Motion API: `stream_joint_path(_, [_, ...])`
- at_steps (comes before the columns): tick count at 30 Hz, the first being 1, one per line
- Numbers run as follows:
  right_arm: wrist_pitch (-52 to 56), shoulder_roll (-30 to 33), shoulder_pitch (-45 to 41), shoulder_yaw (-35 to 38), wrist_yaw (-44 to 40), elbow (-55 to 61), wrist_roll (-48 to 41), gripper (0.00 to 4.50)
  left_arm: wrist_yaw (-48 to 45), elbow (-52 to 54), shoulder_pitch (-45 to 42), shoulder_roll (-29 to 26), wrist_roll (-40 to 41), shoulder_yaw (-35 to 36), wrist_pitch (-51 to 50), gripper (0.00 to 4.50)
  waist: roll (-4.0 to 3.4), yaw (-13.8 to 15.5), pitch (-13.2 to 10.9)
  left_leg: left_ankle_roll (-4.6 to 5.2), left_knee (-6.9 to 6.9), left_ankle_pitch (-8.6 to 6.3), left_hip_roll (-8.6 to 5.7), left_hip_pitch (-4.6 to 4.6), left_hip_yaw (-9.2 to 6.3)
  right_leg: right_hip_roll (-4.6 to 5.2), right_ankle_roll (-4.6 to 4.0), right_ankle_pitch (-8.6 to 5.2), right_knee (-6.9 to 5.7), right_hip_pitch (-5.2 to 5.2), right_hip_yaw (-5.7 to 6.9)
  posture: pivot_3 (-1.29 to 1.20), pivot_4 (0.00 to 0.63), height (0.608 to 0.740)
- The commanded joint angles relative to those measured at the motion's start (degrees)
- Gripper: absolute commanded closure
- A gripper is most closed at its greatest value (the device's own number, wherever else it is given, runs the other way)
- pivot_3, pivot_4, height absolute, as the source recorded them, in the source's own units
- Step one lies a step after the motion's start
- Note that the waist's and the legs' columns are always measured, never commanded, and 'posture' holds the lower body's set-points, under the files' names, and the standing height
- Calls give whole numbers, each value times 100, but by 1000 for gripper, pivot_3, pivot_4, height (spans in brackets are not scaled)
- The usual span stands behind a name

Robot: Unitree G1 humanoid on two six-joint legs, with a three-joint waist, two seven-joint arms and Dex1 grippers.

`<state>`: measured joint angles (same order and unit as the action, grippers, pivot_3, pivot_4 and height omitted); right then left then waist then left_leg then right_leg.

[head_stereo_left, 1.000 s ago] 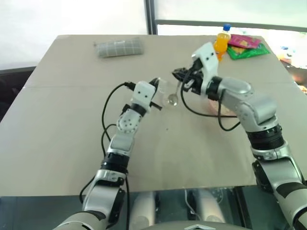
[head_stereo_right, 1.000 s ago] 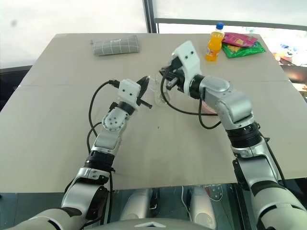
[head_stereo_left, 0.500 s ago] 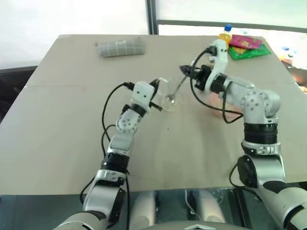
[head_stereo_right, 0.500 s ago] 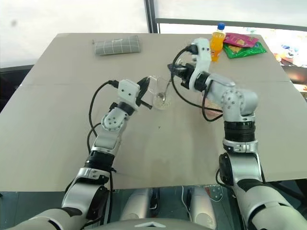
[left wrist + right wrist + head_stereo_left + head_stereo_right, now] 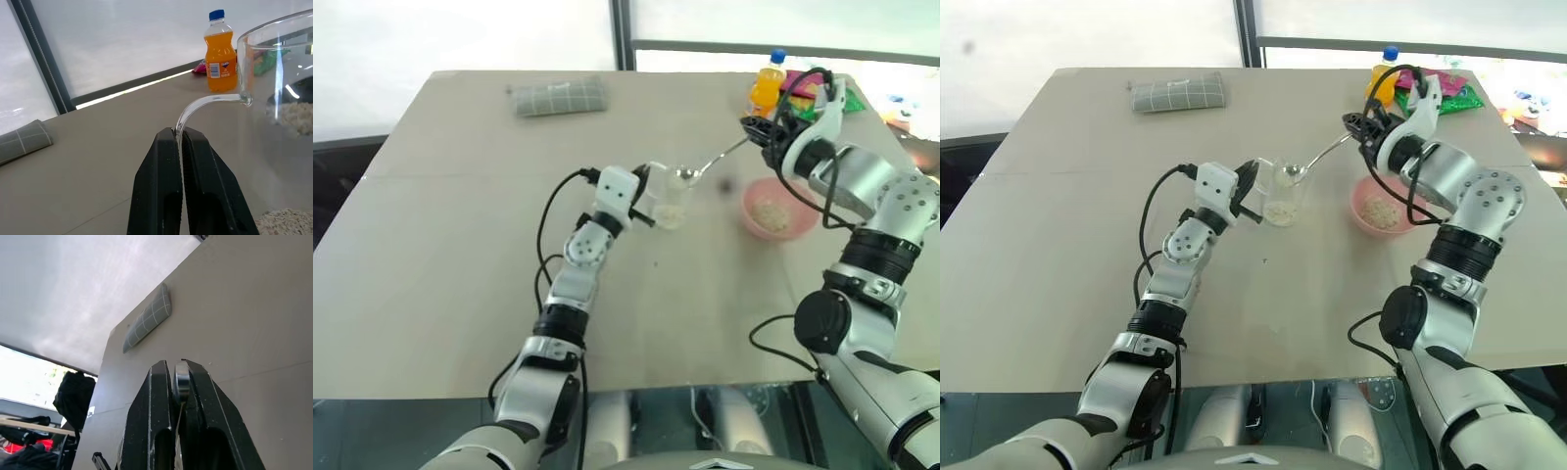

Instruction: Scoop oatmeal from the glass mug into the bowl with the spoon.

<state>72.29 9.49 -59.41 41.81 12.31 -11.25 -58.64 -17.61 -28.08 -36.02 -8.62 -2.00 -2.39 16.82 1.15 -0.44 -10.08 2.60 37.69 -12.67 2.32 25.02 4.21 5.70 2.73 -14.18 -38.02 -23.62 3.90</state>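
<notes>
Both tools pinch: left [image 5: 180, 139] the glass mug [image 5: 1283, 193] handle, right [image 5: 1363, 127] the spoon [image 5: 1317, 160], seemingly loaded.

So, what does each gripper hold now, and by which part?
The left gripper pinches the glass mug by its side handle. The right gripper clamps the spoon at the end of its handle.

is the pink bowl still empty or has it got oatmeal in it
Not empty: the bowl holds a small heap of pale oatmeal. More is left in the glass mug.
</notes>
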Motion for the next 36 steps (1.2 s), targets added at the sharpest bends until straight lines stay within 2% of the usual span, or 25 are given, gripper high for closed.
stream_joint_path(1, [-15, 200, -210, 307, 322, -3, -434, 4500, -51, -98, -250, 45, 105, 21, 303, 4411, 0, 0, 0, 0, 0, 0, 0, 0, 0, 0, 0, 0, 0, 0, 0, 0, 150, 718])
stream_joint_path(17, [-487, 613, 65, 344, 802, 132, -1368, 4500, -229, -1180, -883, 366, 212, 36, 1204, 4411, 0, -12, 0, 20, -1, -12, 0, 5, 0, 0, 1, 0, 4, -3, 0, 0, 150, 718])
stream_joint_path(36, [-1379, 791, 493, 27, 1595, 601, -2613, 4500, -247, -2141, -1380, 338, 169, 58, 1763, 4411, 0, -8, 0, 22, -1, -12, 0, 6, 0, 0, 1, 0, 5, -4, 0, 0, 150, 718])
